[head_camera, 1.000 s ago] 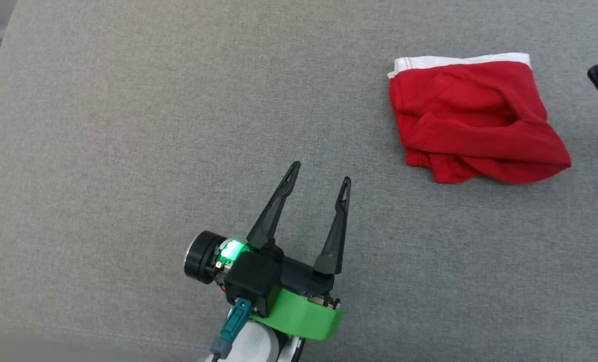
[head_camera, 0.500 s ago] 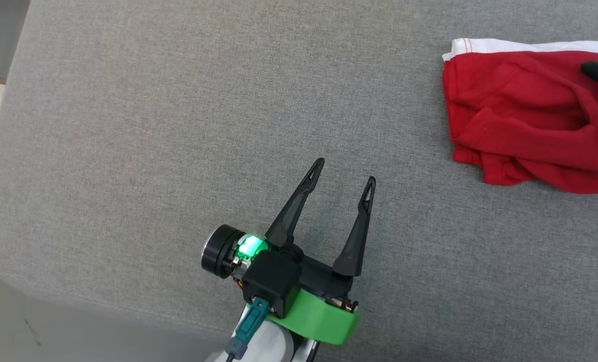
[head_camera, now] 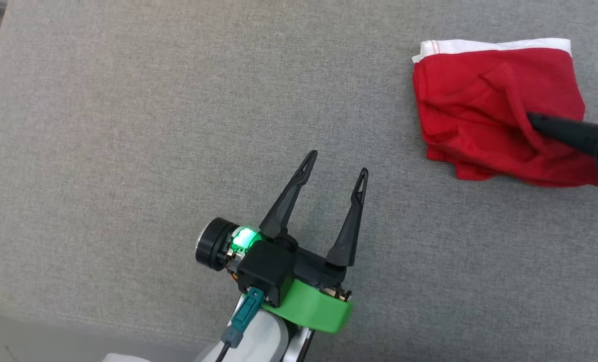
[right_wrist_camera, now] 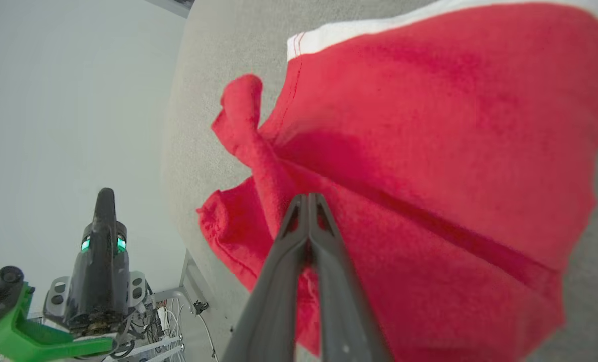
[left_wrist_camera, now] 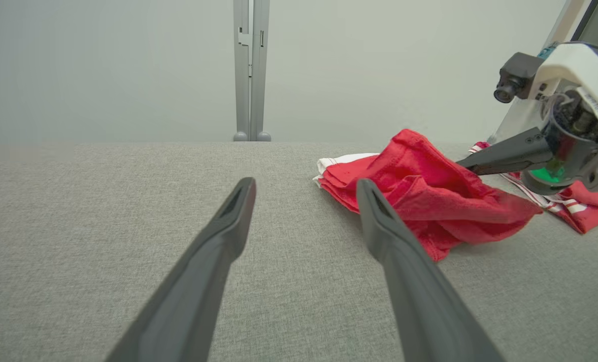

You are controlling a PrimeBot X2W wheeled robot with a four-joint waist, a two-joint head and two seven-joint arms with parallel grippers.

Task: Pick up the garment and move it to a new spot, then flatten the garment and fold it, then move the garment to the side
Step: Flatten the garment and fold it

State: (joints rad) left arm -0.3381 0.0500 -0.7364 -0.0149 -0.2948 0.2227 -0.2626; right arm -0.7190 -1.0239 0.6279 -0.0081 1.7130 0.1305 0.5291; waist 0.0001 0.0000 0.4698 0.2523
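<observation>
Red cotton with a white waistband (head_camera: 495, 45): that is your garment (head_camera: 480, 100), lying on the grey upholstered surface (head_camera: 128, 151) far over toward its right side, well apart from the left edge and the rounded near-left corner. You can see that it is bunched rather than flat, with the waistband along its far side and loose folds along its near side.

Your right gripper (head_camera: 530, 118) reaches in from the right, its two fingers pressed together and pinching a ridge of the red cloth near the garment's middle. From the left wrist camera you can see this ridge drawn up into a peak above the surface, while the rest of the garment rests on the surface.

Your left gripper (head_camera: 337, 162) hangs over bare grey fabric nearer the middle of the surface, fingers spread wide with nothing between them, tips pointing toward the garment but well short of it.

Beyond the right gripper, the left wrist camera shows you a second red and white striped cloth (left_wrist_camera: 585, 206) on the same surface, just past the garment.
</observation>
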